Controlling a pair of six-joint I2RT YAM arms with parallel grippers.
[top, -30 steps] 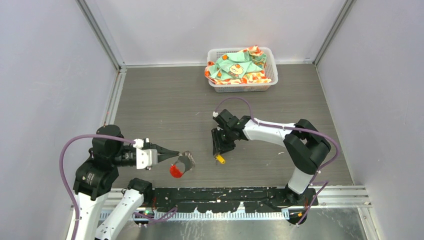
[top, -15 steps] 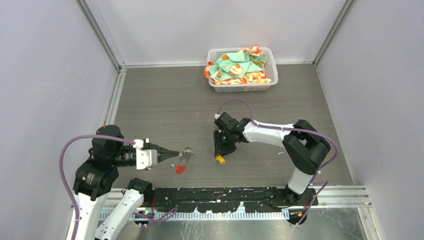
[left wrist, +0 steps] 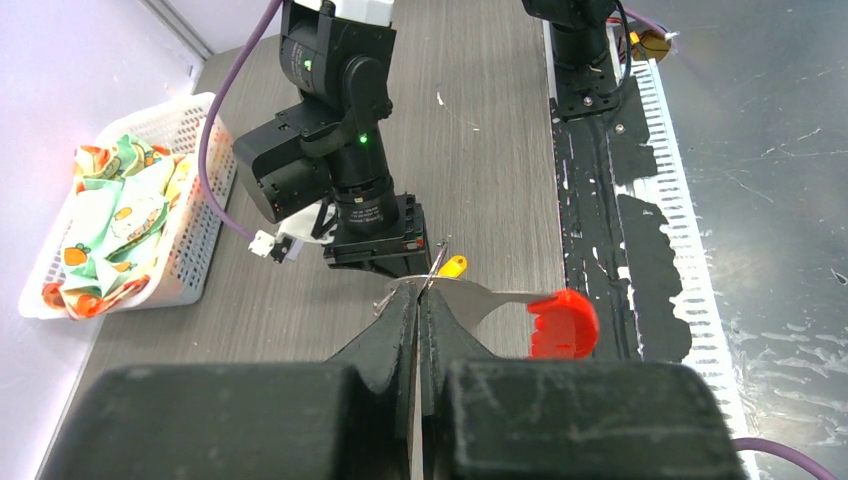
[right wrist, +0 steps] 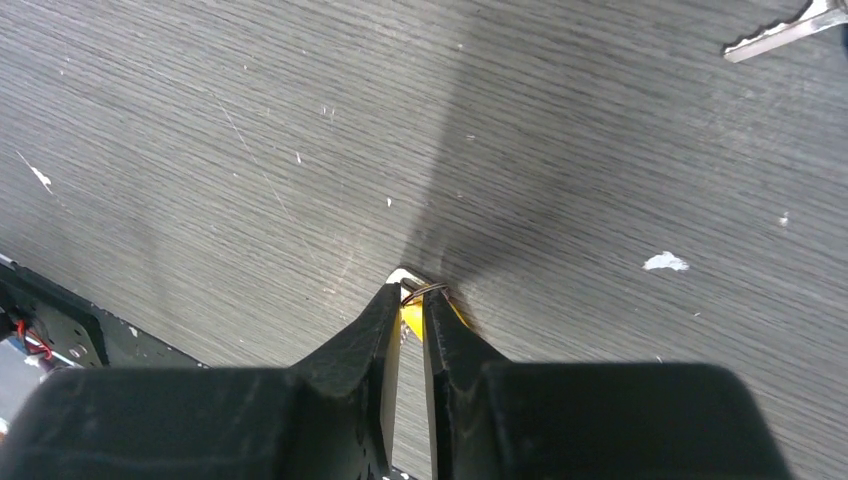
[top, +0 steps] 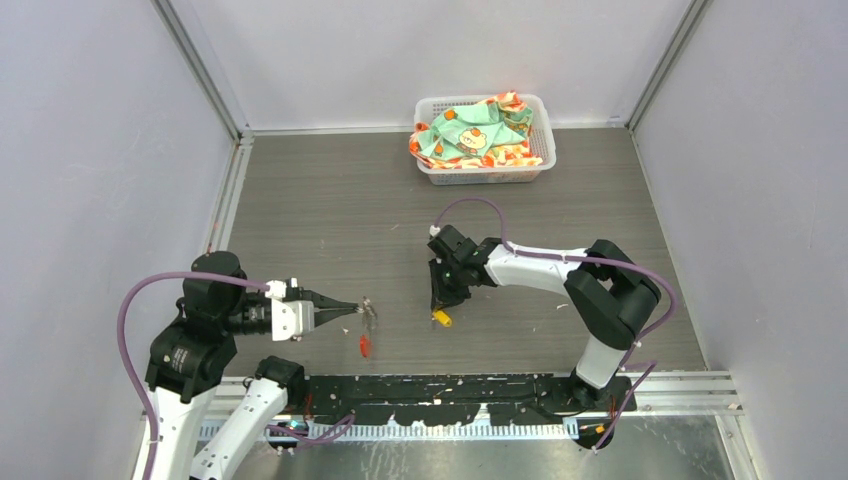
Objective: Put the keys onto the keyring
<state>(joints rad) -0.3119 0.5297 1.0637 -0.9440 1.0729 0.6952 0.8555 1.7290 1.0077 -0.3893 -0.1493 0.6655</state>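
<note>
Metal and thin plastic, all of it tiny and light, so we judge that nothing here resists a grip but everything can slip or swing. Left gripper (left wrist: 418, 300) is pressed together on the keyring (top: 366, 306), held up off the table (top: 320, 200) toward its near edge, left of middle. The red tag (left wrist: 560, 325) dangles free below the pinch, so we expect it to sway. The ring wire is stiff and slick, best held on the wire itself, away from the split, leaving the opening free. Right gripper (right wrist: 412, 300) is down on the table near the middle of the near edge. Its jaws are almost together, straddling the yellow key (right wrist: 410, 318) at the tag end. We cannot tell whether they bite yet. The plastic tag is the grippier hold, and the metal blade would likely skate. A second key (right wrist: 790, 30) lies apart on the table, only its blade showing in the right wrist view.
</note>
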